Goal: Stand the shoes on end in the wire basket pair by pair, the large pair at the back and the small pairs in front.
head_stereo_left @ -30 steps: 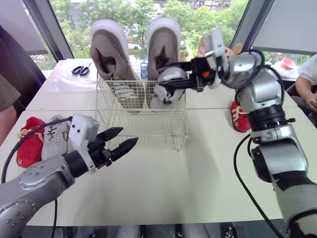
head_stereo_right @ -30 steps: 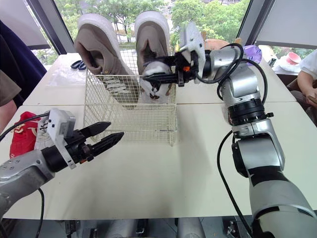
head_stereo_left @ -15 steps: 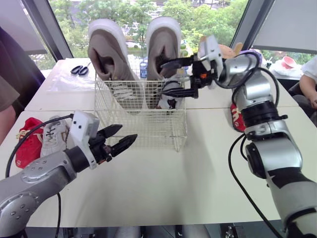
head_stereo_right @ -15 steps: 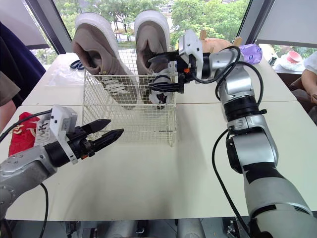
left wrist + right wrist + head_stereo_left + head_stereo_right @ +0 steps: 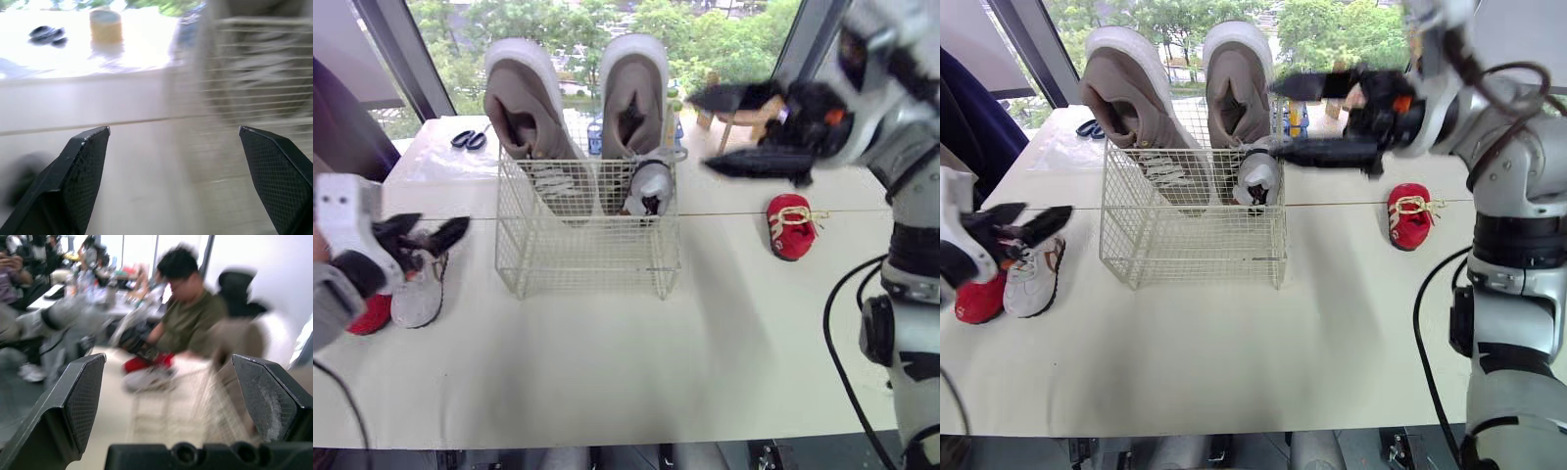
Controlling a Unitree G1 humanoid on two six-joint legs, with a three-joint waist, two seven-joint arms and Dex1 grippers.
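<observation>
Two large tan shoes [image 5: 524, 108] [image 5: 634, 98] stand on end at the back of the wire basket [image 5: 587, 257]. A small grey-white shoe [image 5: 651, 186] stands in the basket's right side, in front of the right tan shoe. My right gripper [image 5: 698, 130] hangs open and empty, raised just right of the basket. On the table to the right lies a small red shoe [image 5: 791, 225]. My left gripper [image 5: 443, 221] is open and empty at the far left, just above a small white shoe [image 5: 419, 289] and a red shoe [image 5: 367, 313].
Scissors [image 5: 470, 139] lie on the far table behind the basket's left side, and bottles [image 5: 597, 132] stand behind the basket. A person in an olive shirt [image 5: 190, 318] shows in the right wrist view. A seam runs between the two tables.
My right gripper opened, left the small grey-white shoe in the basket and drew back up to the right. My left arm swung left to the shoes there and opened wider.
</observation>
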